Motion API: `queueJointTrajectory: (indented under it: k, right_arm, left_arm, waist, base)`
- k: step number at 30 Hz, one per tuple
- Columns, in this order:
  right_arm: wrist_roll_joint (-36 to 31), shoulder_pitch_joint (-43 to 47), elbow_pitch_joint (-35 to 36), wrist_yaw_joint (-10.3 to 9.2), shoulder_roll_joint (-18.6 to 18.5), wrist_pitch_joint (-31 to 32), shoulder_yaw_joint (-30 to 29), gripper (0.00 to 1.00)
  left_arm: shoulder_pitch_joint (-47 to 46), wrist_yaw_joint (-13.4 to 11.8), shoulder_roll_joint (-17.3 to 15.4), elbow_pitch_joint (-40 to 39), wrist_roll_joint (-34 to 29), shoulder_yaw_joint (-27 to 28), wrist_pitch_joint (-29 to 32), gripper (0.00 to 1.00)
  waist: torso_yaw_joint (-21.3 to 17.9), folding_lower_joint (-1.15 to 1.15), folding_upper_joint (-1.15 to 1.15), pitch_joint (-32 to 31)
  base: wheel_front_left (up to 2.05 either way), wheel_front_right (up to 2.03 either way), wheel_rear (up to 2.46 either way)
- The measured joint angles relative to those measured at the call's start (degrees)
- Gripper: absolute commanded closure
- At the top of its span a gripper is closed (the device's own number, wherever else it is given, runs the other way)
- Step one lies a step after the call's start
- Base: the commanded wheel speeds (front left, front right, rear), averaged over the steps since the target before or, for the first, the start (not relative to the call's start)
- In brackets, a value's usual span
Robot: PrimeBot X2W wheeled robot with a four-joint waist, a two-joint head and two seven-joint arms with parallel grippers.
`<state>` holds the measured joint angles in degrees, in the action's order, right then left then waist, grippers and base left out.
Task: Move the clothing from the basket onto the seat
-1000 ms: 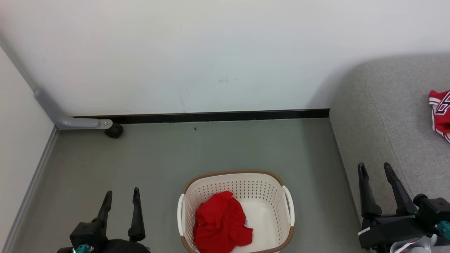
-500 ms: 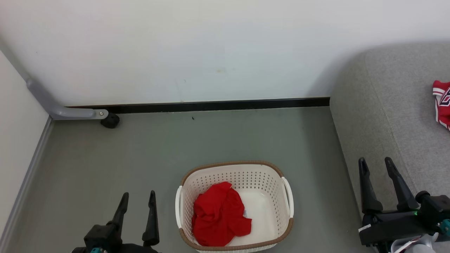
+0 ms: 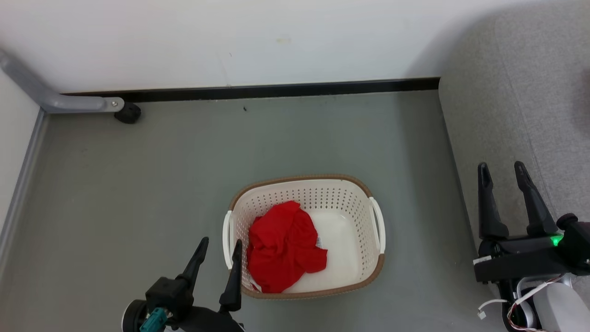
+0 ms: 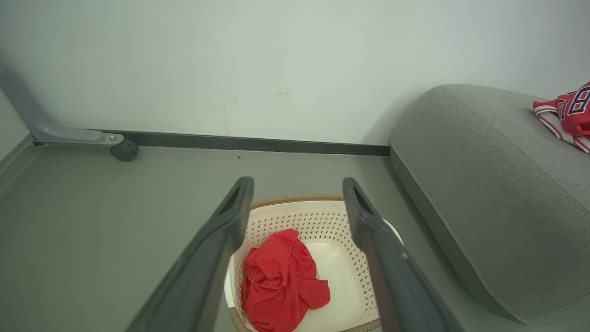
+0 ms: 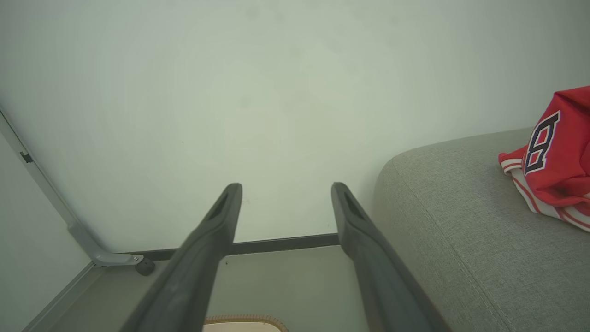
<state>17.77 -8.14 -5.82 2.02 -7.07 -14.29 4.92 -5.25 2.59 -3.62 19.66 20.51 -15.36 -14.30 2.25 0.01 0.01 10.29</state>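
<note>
A plain red garment lies crumpled in the left half of the cream perforated basket on the grey floor; it also appears in the left wrist view inside the basket. My left gripper is open, low and just left of the basket's left handle, holding nothing. My right gripper is open and empty over the grey seat edge. A red jersey with striped trim rests on the seat, seen too at the left wrist view's right edge.
A white wall with a black baseboard runs behind the basket. A grey bracket with a black caster sits at the back left corner. Open grey floor lies left of and behind the basket.
The head camera has tilted down, shifting the whole scene. My left gripper has moved right toward the basket's left side. Both grippers stay open.
</note>
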Motion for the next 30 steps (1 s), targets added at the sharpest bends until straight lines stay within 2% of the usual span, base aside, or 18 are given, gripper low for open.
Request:
queueJointTrajectory:
  k: [15,30]
  right_arm:
    - [-0.8,-10.5,3.8,0.0,-0.5,0.0,0.4,0.0]
    - [-0.8,-18.2,7.0,0.01,-0.7,-0.4,-0.3,0.0]
  left_arm:
    - [-10.5,1.9,0.8,5.0,0.0,-4.1,0.0,0.0]
    - [-25.4,2.6,1.1,12.4,-0.2,-6.3,1.2,0.0]
  waist:
    - [-1.0,0.0,0.0,12.1]
    - [-4.3,0.0,0.0,24.2]
  base:
    - [0.0,0.0,0.0]
    - [0.0,0.0,0.0]
